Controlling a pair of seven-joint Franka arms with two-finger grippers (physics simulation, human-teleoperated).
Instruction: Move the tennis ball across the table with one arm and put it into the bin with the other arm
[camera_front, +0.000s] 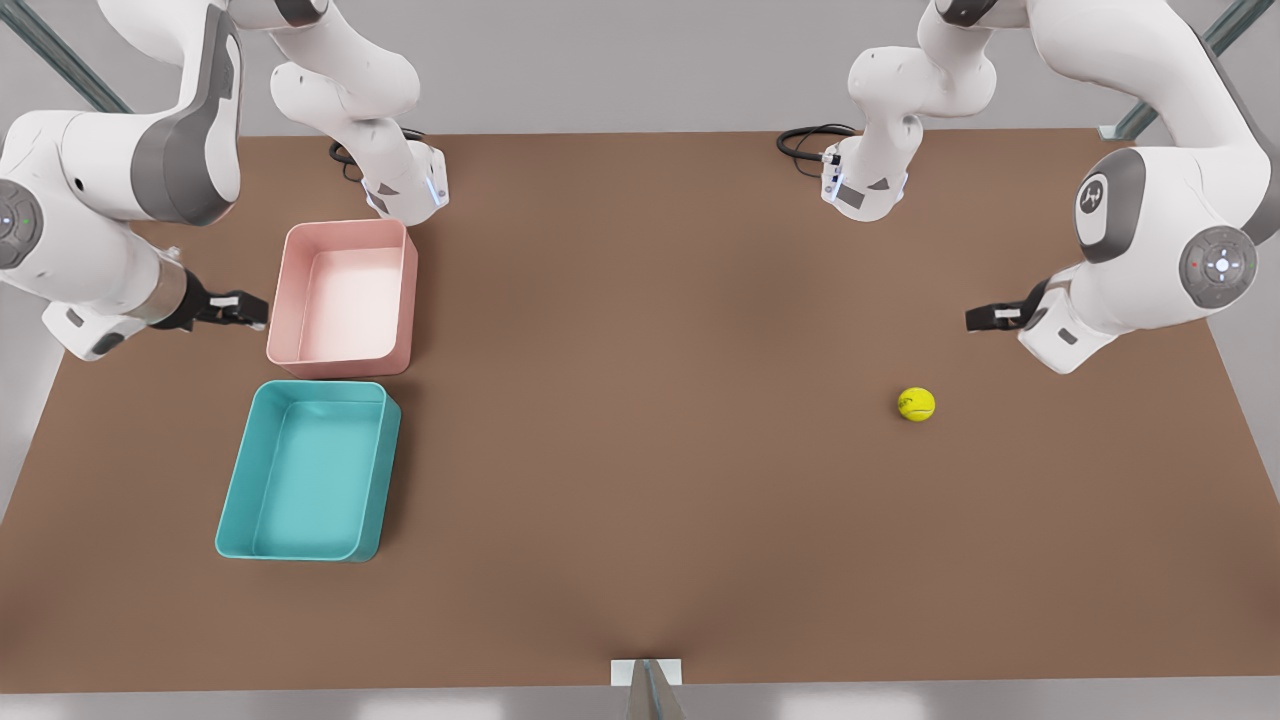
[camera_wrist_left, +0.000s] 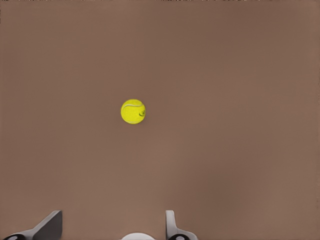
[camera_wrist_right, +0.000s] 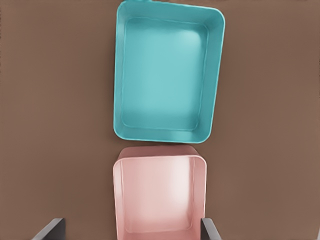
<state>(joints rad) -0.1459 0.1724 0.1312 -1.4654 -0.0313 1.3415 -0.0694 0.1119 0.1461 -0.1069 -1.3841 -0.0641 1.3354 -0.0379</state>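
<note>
– At far left of the front view, the right gripper (camera_front: 240, 308) is seen hanging just beside the pink tray (camera_front: 345, 226), aimed toward it. Fingers (camera_wrist_right: 50, 229) are spread wide in the right wrist view and nothing is held.

– Bin position?

– The bin (camera_front: 300, 553) is placed directly below the pink tray at lower left of the frame, almost touching it, with its long axis running top to bottom. It is empty. Both trays are looked down on from the right wrist view, with the bin (camera_wrist_right: 120, 75) beyond the pink tray (camera_wrist_right: 118, 200).

– And the ball?

– The tennis ball (camera_front: 916, 404) is found on the table (camera_front: 640, 450) at right of centre, well apart from the bin. It is round, so no axis needs to be matched. The left gripper (camera_front: 980, 318) sits just up and right of it in the frame. This is clearly the nearer arm, so the pick is judged to be its job. The ball lies down and to the left of the claw. In the left wrist view the ball (camera_wrist_left: 133, 111) is seen ahead of the fingers (camera_wrist_left: 50, 226), which are wide open and empty.

– Anything unclear?

– Both sets of fingertips are cut off at the wrist frame edges. In the front view the jaws are seen side-on, so their gap can't be read there. Height above the table can't be judged.
</note>
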